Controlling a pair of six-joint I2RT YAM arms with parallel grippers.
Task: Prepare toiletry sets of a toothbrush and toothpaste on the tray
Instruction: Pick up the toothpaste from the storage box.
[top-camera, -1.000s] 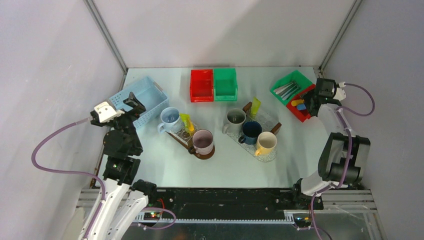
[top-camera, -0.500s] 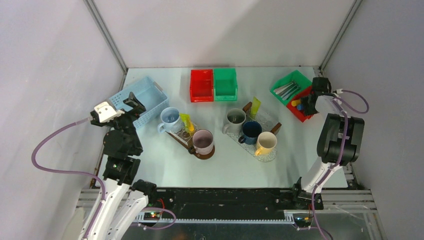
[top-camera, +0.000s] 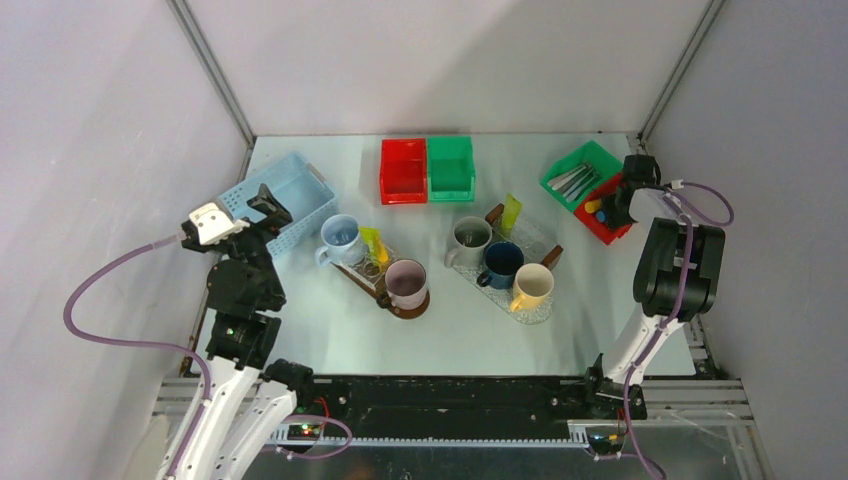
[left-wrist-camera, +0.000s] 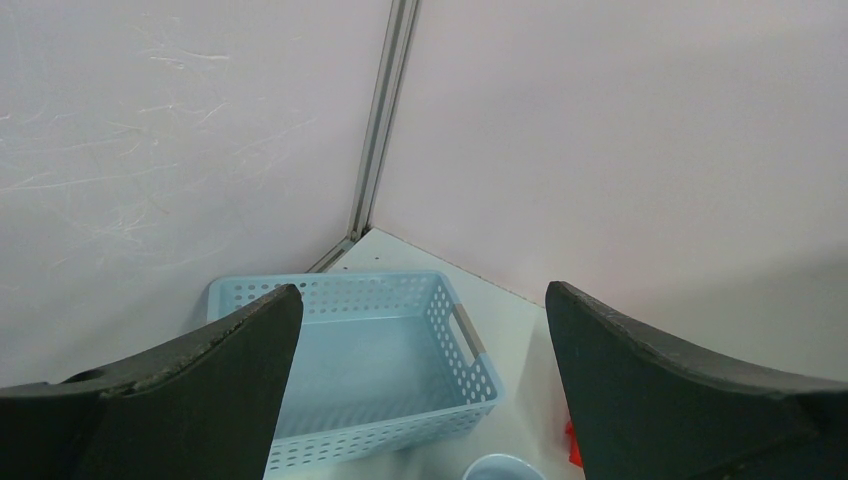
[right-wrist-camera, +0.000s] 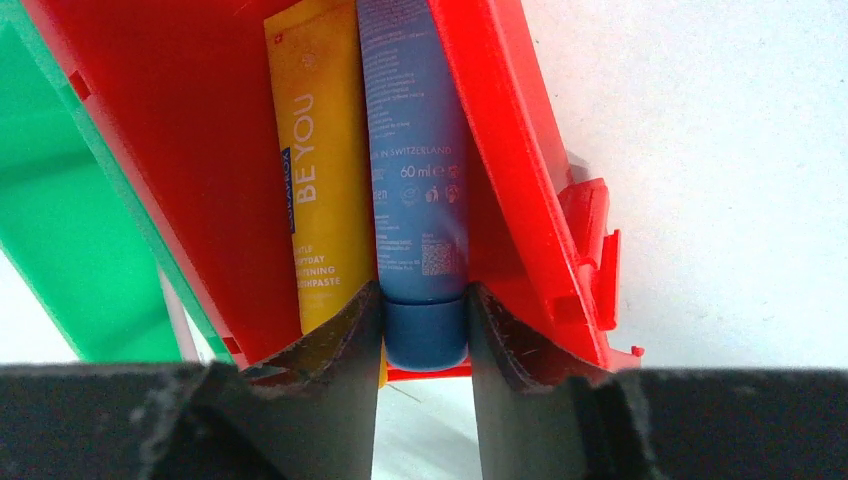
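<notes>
matte black fingers of the right gripper (right-wrist-camera: 424, 330) pinch the round cap of a soft blue tube (right-wrist-camera: 410, 150) lying beside a flat yellow tube (right-wrist-camera: 315, 180) in the glossy red bin (right-wrist-camera: 200, 150); the left gripper (left-wrist-camera: 422, 300) gapes wide.

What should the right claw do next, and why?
Probably lift the blue toothpaste tube straight up out of the red bin: the right claw grips its cap from both sides, and the yellow toothpaste tube lies tight against it, so a sideways pull might drag that along.
</notes>
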